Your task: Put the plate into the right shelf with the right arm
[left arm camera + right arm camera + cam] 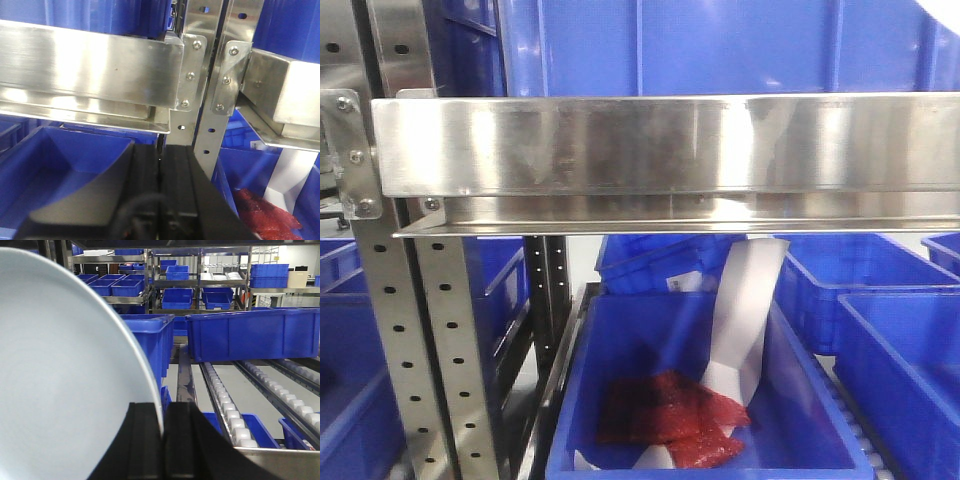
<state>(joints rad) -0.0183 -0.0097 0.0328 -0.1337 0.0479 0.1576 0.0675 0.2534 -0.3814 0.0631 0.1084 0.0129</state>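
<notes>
In the right wrist view the white plate (60, 365) fills the left half, standing on edge. My right gripper (163, 407) is shut on its rim, one black finger on each face. Ahead of it lies the right shelf's upper level, with white roller tracks (225, 405) and a steel front rail (280, 462) low on the right. The front view shows that shelf's shiny horizontal rail (660, 145) straight ahead; neither arm appears there. My left gripper (160, 150) is shut with nothing between its fingers, just below a steel rail (90, 70).
Blue bins (252, 335) stand on the rollers ahead and to the right of the plate, and another blue bin (150, 340) is close behind its edge. Below the rail, a blue bin (820, 400) holds red packets (670, 410) and white paper. A perforated upright (210, 100) stands by the left gripper.
</notes>
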